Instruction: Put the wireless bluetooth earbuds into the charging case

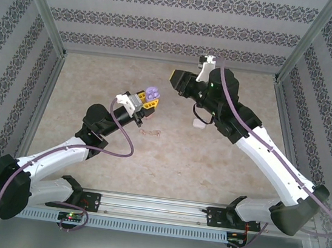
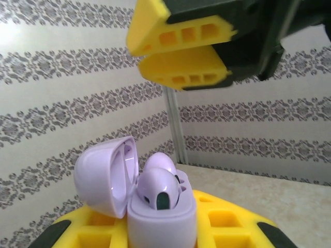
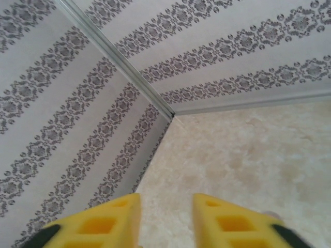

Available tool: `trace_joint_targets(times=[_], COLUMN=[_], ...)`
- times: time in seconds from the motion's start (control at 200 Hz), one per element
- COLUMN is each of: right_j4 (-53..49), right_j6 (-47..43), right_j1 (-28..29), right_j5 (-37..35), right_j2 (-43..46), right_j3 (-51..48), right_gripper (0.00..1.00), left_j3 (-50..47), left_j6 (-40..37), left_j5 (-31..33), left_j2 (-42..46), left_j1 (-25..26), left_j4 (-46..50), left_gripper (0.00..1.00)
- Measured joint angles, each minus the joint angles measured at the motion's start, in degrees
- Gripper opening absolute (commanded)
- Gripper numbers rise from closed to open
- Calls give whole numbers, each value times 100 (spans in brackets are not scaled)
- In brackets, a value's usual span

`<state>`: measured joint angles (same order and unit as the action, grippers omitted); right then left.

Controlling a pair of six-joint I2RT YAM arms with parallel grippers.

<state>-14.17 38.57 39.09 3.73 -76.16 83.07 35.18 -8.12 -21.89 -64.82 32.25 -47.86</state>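
**A:** Where were the earbuds?

**B:** Two purple earbuds (image 2: 158, 188) sat in the open case (image 2: 163, 227). Their glossy rounded heads stood above its rim, and the near one bore a dark oval patch.

**A:** And the case itself?

**B:** It was smooth lilac plastic with rounded corners. Its domed lid (image 2: 103, 178) was hinged back to the left, so the hollow inside showed. The case stood upright over the middle of the table, clamped between the yellow fingers of the left gripper (image 1: 148, 102).

**A:** The other one?

**B:** The right gripper (image 3: 166, 206) hung near the case, to its right and a little farther off, without touching it. Its fingers were a little apart with nothing between them. They were blocky yellow plastic with square pockets moulded in, set on black mounts.

**A:** Anything lying about?

**B:** A small white rounded thing (image 1: 199, 123) lay by the right arm. A few pale pinkish bits (image 1: 152, 132) lay just near of the left gripper, too small to name.

**A:** The surface and the room?

**B:** The table (image 3: 248, 155) was matt beige, mottled like stone. The walls (image 3: 77, 103) were pale with bands of grey floral pattern, and they closed in the left, far and right sides. Plain metal posts (image 3: 114, 57) stood at the corners.
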Motion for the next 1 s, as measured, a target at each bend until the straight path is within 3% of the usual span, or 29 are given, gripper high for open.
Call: trace_joint_targets(times=[0.085, 0.19, 0.605, 0.789, 0.999], right_j4=[-302, -649, -1596, -1539, -1449], right_j6=[-7, -105, -382, -431, -330], right_j1=[-74, -111, -122, -149, -92], right_j5=[221, 474, 1255, 1427, 1123], right_j2=[-219, -540, -1593, -1333, -188], right_j3=[260, 586, 1093, 728, -367], right_gripper=[6, 0, 0, 0, 0], left_j3=[0, 0, 179, 256, 400], left_j6=[0, 0, -2, -11, -20], left_j5=[-181, -439, -907, -964, -962], left_j2=[-90, -238, -673, -791, -1058], left_j1=[0, 0, 2, 11, 127], left_j4=[129, 249, 387, 468, 533], left_gripper=[0, 0, 0, 0, 0])
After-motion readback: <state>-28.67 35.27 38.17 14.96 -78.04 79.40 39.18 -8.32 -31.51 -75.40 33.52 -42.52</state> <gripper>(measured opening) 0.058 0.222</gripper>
